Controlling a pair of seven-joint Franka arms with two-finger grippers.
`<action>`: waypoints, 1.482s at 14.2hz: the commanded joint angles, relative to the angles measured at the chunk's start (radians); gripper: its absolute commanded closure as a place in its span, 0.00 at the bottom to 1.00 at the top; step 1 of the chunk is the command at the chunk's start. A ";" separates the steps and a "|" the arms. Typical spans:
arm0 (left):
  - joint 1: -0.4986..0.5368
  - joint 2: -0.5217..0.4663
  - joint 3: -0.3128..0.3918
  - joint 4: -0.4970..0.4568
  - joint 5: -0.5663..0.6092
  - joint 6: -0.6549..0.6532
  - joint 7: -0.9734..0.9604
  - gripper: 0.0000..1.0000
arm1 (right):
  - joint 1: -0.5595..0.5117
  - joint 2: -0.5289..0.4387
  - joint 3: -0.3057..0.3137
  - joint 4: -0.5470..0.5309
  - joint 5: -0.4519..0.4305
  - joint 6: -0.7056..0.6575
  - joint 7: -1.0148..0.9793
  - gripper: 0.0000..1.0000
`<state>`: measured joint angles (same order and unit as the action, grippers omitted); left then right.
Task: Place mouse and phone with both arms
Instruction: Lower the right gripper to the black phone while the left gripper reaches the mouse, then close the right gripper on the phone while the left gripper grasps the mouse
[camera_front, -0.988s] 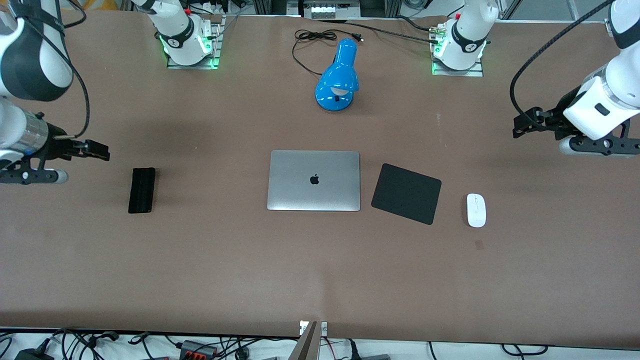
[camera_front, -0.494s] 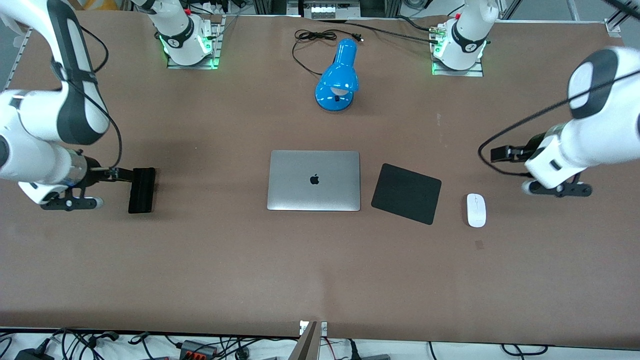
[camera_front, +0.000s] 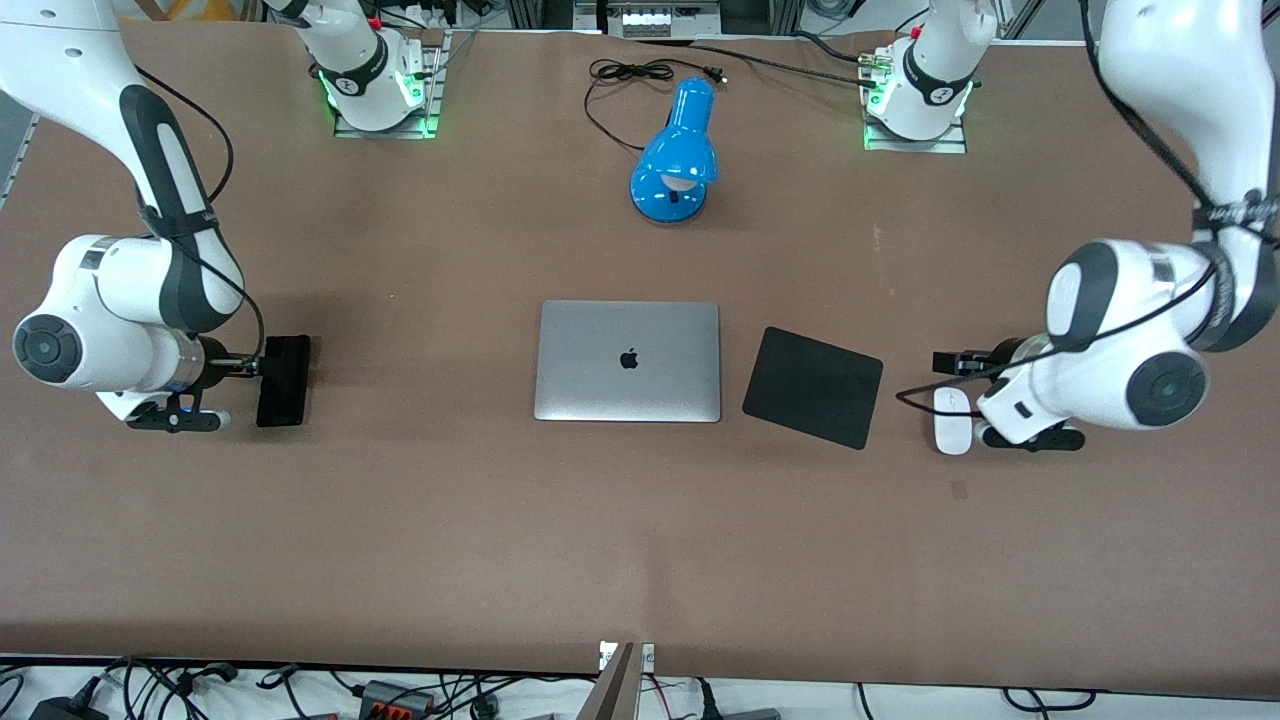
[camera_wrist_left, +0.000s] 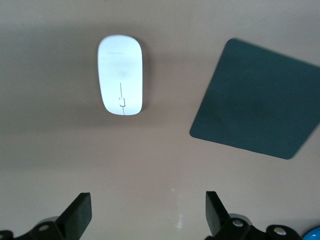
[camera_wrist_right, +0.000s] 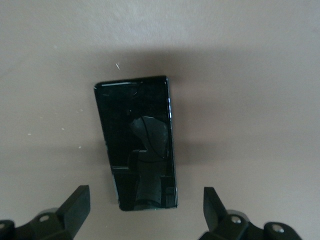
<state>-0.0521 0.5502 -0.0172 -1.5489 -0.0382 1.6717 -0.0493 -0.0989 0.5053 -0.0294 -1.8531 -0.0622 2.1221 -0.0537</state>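
The white mouse (camera_front: 950, 430) lies on the table near the left arm's end, beside the black mouse pad (camera_front: 813, 386). My left gripper (camera_front: 958, 362) is over the table just at the mouse's farther end, open and empty. In the left wrist view the mouse (camera_wrist_left: 120, 75) lies ahead of the spread gripper (camera_wrist_left: 146, 217). The black phone (camera_front: 284, 380) lies flat near the right arm's end. My right gripper (camera_front: 255, 367) is at the phone's edge, open and empty. In the right wrist view the phone (camera_wrist_right: 136, 142) lies between and ahead of the gripper (camera_wrist_right: 145, 210).
A closed silver laptop (camera_front: 628, 361) lies mid-table next to the mouse pad (camera_wrist_left: 260, 100). A blue desk lamp (camera_front: 677, 150) with a black cable (camera_front: 630, 75) stands farther from the camera than the laptop. The arm bases stand along the table's edge farthest from the camera.
Both arms have swung down and inward. The left gripper has come from the table's end to the mouse. The right gripper has come to the phone's edge.
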 joint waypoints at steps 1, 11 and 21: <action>0.006 0.077 0.002 0.046 0.012 -0.010 0.014 0.00 | -0.004 0.007 0.011 -0.040 -0.008 0.045 -0.005 0.00; 0.029 0.191 0.003 0.046 0.046 0.218 0.017 0.00 | -0.004 0.091 0.014 -0.035 0.004 0.162 0.003 0.00; 0.038 0.234 0.003 0.046 0.086 0.339 0.129 0.00 | -0.002 0.119 0.014 -0.034 0.001 0.190 -0.006 0.00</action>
<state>-0.0238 0.7600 -0.0129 -1.5351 0.0424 1.9825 0.0313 -0.0972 0.6148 -0.0201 -1.8874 -0.0617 2.2998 -0.0527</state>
